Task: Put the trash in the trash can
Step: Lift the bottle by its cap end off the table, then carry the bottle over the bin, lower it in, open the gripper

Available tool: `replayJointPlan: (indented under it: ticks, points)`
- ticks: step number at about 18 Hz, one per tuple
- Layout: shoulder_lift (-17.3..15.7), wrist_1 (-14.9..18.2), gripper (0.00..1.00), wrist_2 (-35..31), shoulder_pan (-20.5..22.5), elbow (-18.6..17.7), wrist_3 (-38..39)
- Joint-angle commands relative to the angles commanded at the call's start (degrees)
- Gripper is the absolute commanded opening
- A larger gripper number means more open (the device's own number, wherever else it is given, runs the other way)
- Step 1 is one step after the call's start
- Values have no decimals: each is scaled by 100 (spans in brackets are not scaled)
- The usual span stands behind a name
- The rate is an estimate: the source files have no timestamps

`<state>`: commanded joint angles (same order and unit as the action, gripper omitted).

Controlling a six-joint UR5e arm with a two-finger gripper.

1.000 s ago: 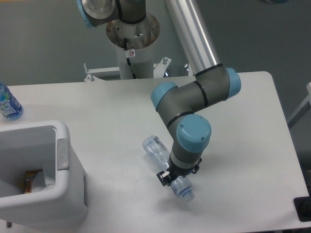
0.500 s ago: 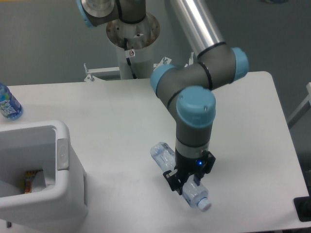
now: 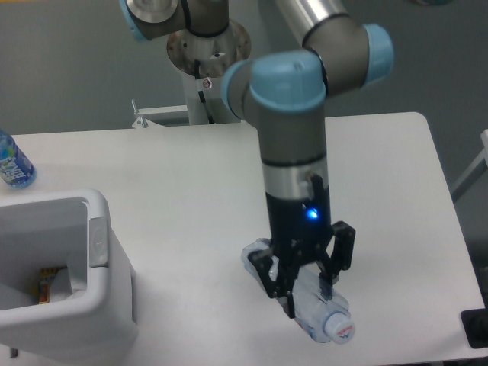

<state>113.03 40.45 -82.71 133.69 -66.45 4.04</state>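
High above the table [image 3: 175, 175], the clear bottle [image 3: 309, 309] is held slanted, cap end toward the camera at lower right, base end up-left behind the gripper [image 3: 306, 299]. Versus half a second ago the bottle's cap end sits lower and further right in frame, and its cap now faces the camera showing a reddish mark. The arm [image 3: 293, 130] has swung upright: wrist column now stands near vertical over the bottle, with the blue-capped joints higher in frame than before, and a blue light shows on the wrist. The gripper looks bigger and nearer the camera than it was.

The fingers [image 3: 280, 284] are black, pointing down, one each side of the bottle's middle. They straddle the bottle body with the plastic filling the gap between them; looks clamped on it, though actual contact on the far side is hidden. The bottle is lifted well off the table; a faint shadow lies below it.

At the left, the white trash can [image 3: 99, 313] sits well apart from the bottle, unchanged, grey tab on its right wall. Inside it a whitish crumpled piece [image 3: 62, 284] and something with yellow-brown print show, partly hidden by the rim.

Far left edge, the blue-label bottle [image 3: 11, 162] stands in the same spot. Behind the table, the robot base column [image 3: 207, 84].
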Motion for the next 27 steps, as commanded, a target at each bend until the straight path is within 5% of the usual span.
replayJointPlan:
  ticks: [14,27]
  points:
    - [-493,-186,55,0,-1133,0,-26]
    - [-194,-178,56,-9,-2039,-228,-17]
